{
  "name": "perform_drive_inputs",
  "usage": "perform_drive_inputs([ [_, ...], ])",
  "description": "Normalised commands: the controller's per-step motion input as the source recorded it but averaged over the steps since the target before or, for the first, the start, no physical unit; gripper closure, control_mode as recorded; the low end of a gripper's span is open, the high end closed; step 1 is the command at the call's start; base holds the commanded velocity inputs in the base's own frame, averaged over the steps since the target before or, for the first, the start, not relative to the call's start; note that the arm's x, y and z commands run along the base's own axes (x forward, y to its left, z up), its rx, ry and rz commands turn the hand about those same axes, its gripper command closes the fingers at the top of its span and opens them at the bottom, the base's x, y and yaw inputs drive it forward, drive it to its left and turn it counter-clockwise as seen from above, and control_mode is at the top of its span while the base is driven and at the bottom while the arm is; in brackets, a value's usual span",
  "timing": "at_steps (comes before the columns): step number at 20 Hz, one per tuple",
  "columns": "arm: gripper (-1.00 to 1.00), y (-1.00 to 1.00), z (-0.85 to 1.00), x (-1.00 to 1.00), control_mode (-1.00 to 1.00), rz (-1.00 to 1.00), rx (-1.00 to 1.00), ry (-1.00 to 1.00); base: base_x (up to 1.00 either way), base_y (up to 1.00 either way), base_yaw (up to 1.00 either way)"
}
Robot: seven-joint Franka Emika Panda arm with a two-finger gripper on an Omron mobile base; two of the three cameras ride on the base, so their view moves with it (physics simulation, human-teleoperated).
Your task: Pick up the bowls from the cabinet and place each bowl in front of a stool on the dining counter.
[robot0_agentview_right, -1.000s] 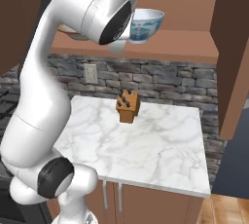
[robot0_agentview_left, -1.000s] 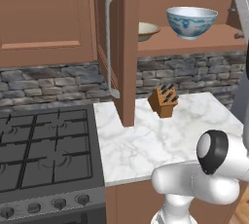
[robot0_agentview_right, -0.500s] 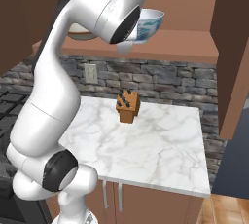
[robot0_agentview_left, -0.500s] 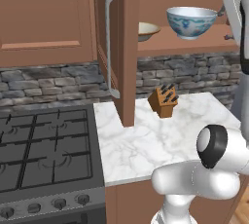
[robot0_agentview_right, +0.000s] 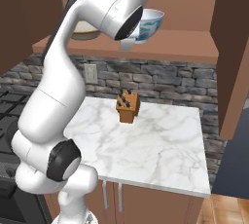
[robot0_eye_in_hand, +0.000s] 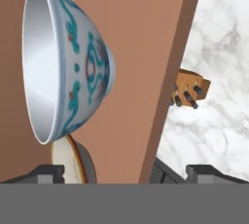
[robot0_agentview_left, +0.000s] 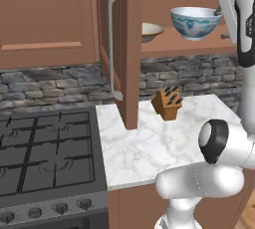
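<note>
Gripper (robot0_eye_in_hand: 126,172): jaws spread wide, holding nothing, at the bottom of the hand view, facing the shelf.
Blue patterned bowl (robot0_agentview_left: 194,22): upper right of the left base view, upright on the cabinet shelf (robot0_agentview_left: 199,45).
Beige bowl (robot0_agentview_left: 149,32): same shelf, left of the blue one, partly behind the open cabinet door (robot0_agentview_left: 124,49).
Knife block (robot0_agentview_left: 167,102): on the marble table (robot0_agentview_left: 149,148), below the shelf.
Stove (robot0_agentview_left: 45,153): lower left.

no readable text, labels or numbers
</note>
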Motion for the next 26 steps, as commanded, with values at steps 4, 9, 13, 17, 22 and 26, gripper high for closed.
perform_drive_inputs([
  [4, -1.0, 0.0, -0.08, 0.26, -1.0, 0.02, 0.0, 0.0, 0.0, 0.0, 0.0],
  [9, -1.0, 0.0, 0.0, 0.3, -1.0, 0.0, 0.0, 0.0, 0.0, 0.0, 0.0],
  [13, -1.0, 0.0, 0.0, 0.33, -1.0, 0.0, 0.0, 0.0, 0.0, 0.0, 0.0],
  [17, -1.0, 0.0, 0.0, 0.27, -1.0, 0.0, 0.0, 0.0, 0.0, 0.0, 0.0],
  [22, -1.0, 0.0, 0.0, 0.25, -1.0, 0.0, 0.0, 0.02, 0.0, 0.0, 0.0],
  [26, -1.0, -0.01, 0.0, 0.33, -1.0, 0.0, 0.0, 0.0, 0.0, 0.0, 0.0],
])
